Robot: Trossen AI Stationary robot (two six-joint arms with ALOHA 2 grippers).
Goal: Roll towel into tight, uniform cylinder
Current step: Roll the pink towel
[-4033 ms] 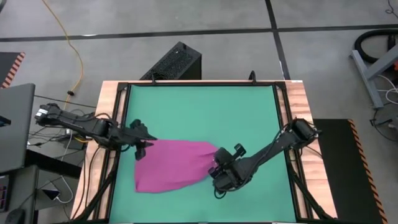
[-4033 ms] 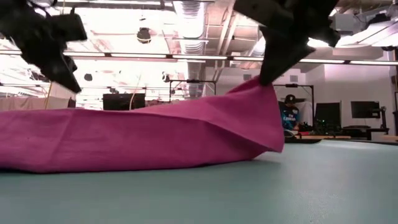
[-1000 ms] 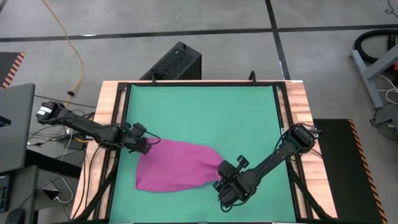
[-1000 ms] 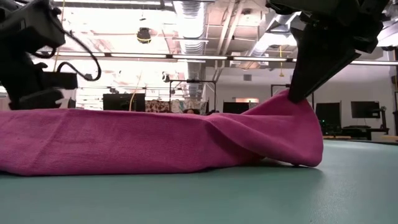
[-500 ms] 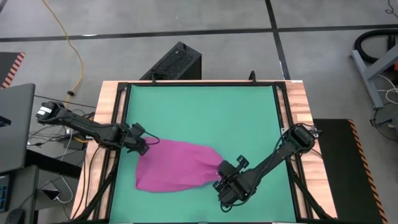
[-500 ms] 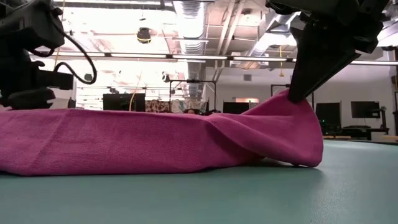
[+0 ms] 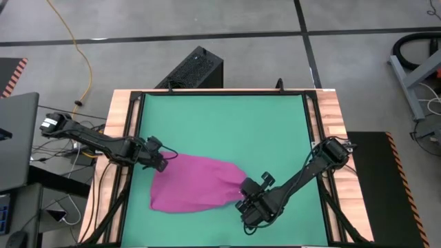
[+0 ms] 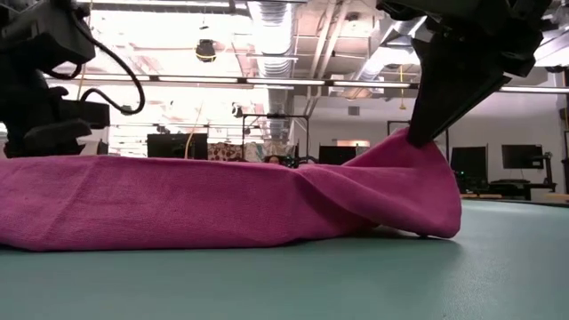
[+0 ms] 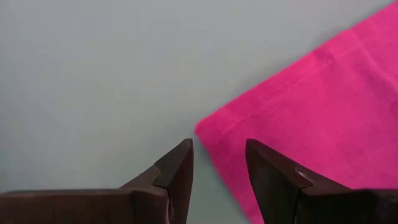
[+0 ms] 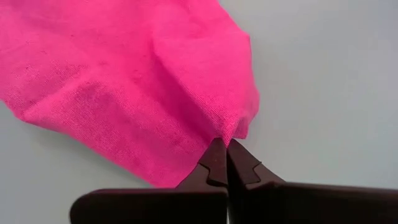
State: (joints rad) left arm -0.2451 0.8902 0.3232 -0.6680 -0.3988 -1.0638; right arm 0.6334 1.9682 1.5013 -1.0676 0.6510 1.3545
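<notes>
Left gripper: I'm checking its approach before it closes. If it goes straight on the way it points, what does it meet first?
Most likely the towel: its corner lies just ahead of the open left gripper, over the green mat; height above the cloth is unclear.

From overhead we look straight down on the whole tabletop (image 7: 224, 124). Our low camera sits at mat level, facing across into the room, close to the towel (image 8: 222, 200). Each wrist camera looks past its own claw, very near the cloth. All four views share the towel.
</notes>
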